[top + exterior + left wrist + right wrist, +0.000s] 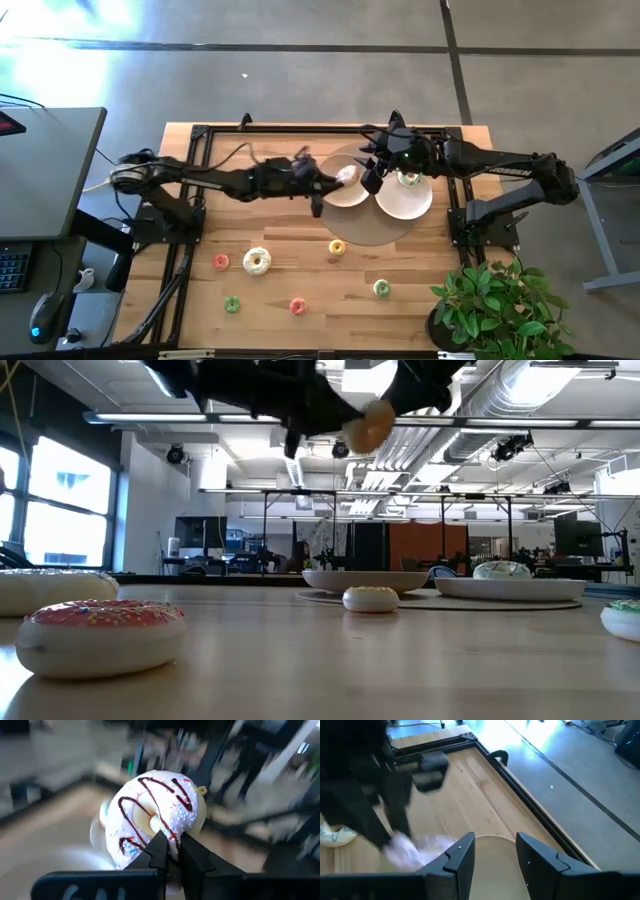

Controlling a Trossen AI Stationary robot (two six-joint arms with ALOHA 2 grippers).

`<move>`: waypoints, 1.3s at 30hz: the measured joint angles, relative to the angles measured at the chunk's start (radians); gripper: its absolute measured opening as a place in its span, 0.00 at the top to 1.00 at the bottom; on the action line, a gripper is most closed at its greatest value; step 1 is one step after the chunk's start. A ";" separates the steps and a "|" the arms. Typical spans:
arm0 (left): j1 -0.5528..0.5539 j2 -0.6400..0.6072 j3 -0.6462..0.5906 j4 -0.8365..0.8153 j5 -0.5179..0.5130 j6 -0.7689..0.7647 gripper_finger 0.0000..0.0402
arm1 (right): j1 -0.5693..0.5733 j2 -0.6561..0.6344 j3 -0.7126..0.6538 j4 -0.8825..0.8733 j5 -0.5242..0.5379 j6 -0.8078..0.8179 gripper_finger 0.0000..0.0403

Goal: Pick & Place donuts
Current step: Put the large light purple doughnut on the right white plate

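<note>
My left gripper (335,182) is shut on a white-iced donut (347,175) with dark drizzle, held in the air above the beige plate (345,197). The low view shows this donut (370,428) high over the plates. My right gripper (372,178) hovers open beside it, between the beige plate and the white plate (400,205), touching nothing. A green-and-white donut (409,180) lies on the white plate. Several donuts lie flat on the table: yellow (337,247), white (257,261), orange-red (221,262), two green (381,288) (232,304) and red (297,306). My left gripper pinches the white-iced donut between its two fingers (159,845) on the part of the ring nearest the wrist (172,836), just below the hole. The donut is lifted clear of plate and table, its iced face tilted toward the wrist camera.
Both plates sit on a round tan mat (370,232) at the table's far right. A black frame (200,135) runs along the table's far and side edges. A potted plant (495,305) stands at the near right corner. Bare wood lies between the loose donuts.
</note>
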 joint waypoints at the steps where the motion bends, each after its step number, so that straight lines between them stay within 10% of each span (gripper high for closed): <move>1: 0.010 0.026 0.034 -0.070 0.014 0.001 0.95 | 0.000 0.000 0.000 0.000 0.000 0.000 0.65; 8: 0.032 0.281 0.425 -0.484 0.048 0.101 0.98 | 0.000 0.000 0.000 0.006 0.000 0.000 0.65; 19: 0.033 0.635 0.814 -0.445 0.130 0.168 0.98 | -0.004 -0.004 -0.002 -0.054 0.032 -0.015 0.65; 29: 0.035 0.713 0.879 -0.459 0.084 0.172 0.97 | -0.004 -0.005 0.001 -0.218 0.202 -0.110 0.65; 39: 0.030 0.708 0.879 -0.540 0.025 0.117 0.94 | -0.006 -0.003 0.000 -0.220 0.129 -0.136 0.65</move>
